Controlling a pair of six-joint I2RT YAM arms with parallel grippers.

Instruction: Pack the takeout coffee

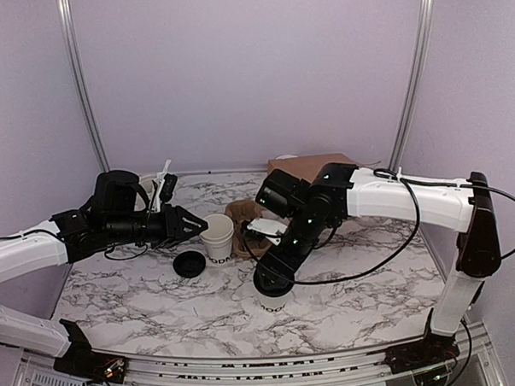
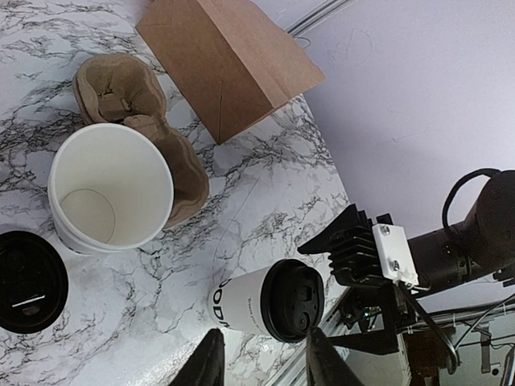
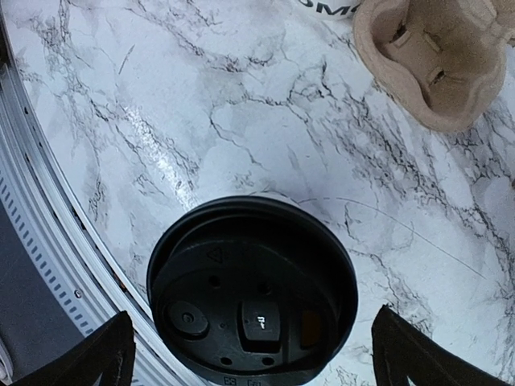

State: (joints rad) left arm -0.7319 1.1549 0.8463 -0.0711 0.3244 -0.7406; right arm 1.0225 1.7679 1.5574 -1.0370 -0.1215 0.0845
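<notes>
Looking at the takeout coffee (image 3: 253, 293): you have a small white paper cup with a black plastic lid pressed on. It stands upright on the marble-pattern table (image 1: 143, 309) near the front edge, directly under the right gripper (image 3: 253, 315). Dark block lettering runs low on its side, and only a few letters are readable from the left wrist view. The lid is round and matte, with a raised rim, a sip tab and small moulded marks on top.

Right jaws stand wide, one finger on each side of the lid, with clear gaps and no contact. Left gripper (image 2: 265, 344) sits at a middling gap with nothing between its fingers. It points at a second white cup (image 1: 217, 238), open-topped, with its own lettering low down. A loose black lid (image 1: 190, 264) lies flat on the table just beside that cup.

The brown moulded-pulp carrier (image 1: 240, 215) sits just to the right of the open cup. You cannot tell whether they touch. Its surface is rough and fibrous, with rounded wells. A brown paper bag (image 1: 310, 165) with flat creased panels is at the back. A plain white tumbler (image 1: 148, 182) with white cutlery is at back left, mostly hidden by the left arm.

From above, the right arm covers most of the coffee, so you see only the bottom of the cup wall. The left fingers are cut off at the frame bottom.
</notes>
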